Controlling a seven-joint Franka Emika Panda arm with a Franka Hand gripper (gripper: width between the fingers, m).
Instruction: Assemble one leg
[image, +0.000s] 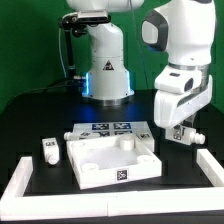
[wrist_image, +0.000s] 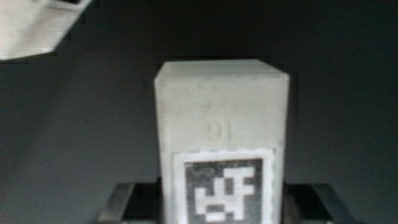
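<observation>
Gripper (image: 182, 132) clamped on leg (wrist_image: 222, 110) beside panel (image: 100, 155); best kept level, set down on the table before letting go.

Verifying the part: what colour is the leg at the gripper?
White; the leg bears a black-and-white tag; best in wrist view.

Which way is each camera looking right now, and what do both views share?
Exterior view: off the arm, across the table from the base, looking down on the panel; base, arm and gripper show.
Wrist view: on the wrist, looking along the fingers at the leg they grip.
Shared: that leg.
</observation>
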